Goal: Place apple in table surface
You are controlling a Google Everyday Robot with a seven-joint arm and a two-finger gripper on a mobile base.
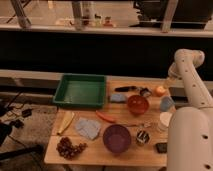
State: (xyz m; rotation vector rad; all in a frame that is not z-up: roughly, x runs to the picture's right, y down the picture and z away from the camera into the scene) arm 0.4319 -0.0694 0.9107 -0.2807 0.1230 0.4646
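Observation:
The apple (160, 91), small and orange-yellow, is at the far right of the light-brown table surface (100, 155), just right of a small dark object (145, 92). My gripper (169, 83) hangs down from the white arm (189, 75) at the table's far right corner, right above and beside the apple. I cannot tell whether it touches the apple.
A green tray (81, 91) stands at the back left. An orange-red bowl (137, 104), a purple bowl (117, 138), a carrot (105, 117), a blue cloth (89, 128), a banana (66, 121), grapes (69, 147), a white cup (164, 120) and a small can (143, 137) lie about.

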